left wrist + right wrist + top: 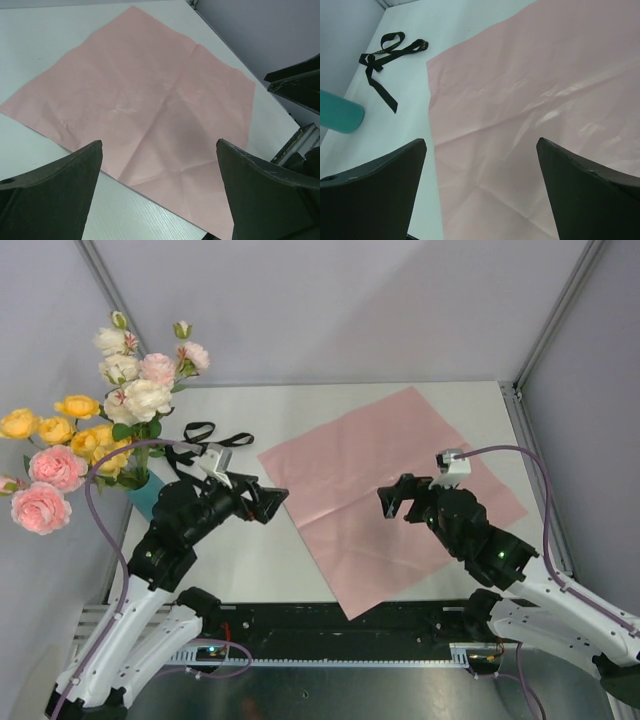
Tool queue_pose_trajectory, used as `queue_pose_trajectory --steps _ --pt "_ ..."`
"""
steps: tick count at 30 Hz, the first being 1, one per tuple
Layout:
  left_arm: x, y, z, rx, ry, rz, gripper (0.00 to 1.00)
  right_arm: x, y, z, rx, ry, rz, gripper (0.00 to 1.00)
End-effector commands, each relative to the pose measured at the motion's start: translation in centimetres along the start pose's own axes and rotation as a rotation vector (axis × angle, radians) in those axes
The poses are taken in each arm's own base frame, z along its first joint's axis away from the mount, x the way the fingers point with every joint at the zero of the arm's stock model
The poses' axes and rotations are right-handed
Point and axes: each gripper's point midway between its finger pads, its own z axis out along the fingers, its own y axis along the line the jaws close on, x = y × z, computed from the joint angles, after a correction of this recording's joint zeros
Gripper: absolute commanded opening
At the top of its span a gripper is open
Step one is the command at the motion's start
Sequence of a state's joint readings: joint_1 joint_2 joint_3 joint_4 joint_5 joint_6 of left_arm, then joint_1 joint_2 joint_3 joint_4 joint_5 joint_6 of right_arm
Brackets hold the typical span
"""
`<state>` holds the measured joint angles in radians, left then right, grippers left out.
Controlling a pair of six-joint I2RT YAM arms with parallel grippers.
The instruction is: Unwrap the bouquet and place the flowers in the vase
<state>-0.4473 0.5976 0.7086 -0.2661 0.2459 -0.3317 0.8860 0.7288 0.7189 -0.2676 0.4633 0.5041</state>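
No wrapped bouquet is in view. The flowers point(95, 430), pink, cream and yellow roses, stand in the teal vase point(143, 496) at the table's far left. The vase point(340, 117) also shows at the left edge of the right wrist view. A pink paper sheet point(390, 480) lies spread flat mid-table. My left gripper point(275, 505) hovers open by the sheet's left edge, nothing between its fingers point(50, 195). My right gripper point(388, 503) hangs open over the sheet's middle, facing the left one, also empty. The sheet point(150, 90) fills both wrist views, below each gripper point(159, 142) point(481, 141).
A black ribbon point(205, 435) lies loose on the white table behind the left gripper, between vase and sheet; the ribbon point(385, 55) shows in the right wrist view too. Grey walls close the left, back and right. A metal rail point(535, 470) runs along the right edge.
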Motion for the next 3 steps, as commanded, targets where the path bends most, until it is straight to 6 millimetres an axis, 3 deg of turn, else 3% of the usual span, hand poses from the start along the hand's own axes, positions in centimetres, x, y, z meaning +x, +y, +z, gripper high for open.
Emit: queue_pose_trajectory --steps 1,3 --pt "-0.64 -0.06 0.14 0.002 -0.030 0.023 1.00 -2.43 0.95 -0.09 -0.014 -0.064 0.035 0.99" --pt "-0.59 -0.06 0.20 0.003 -0.027 0.023 1.00 -2.39 1.03 -0.04 -0.017 -0.063 0.035 0.99"
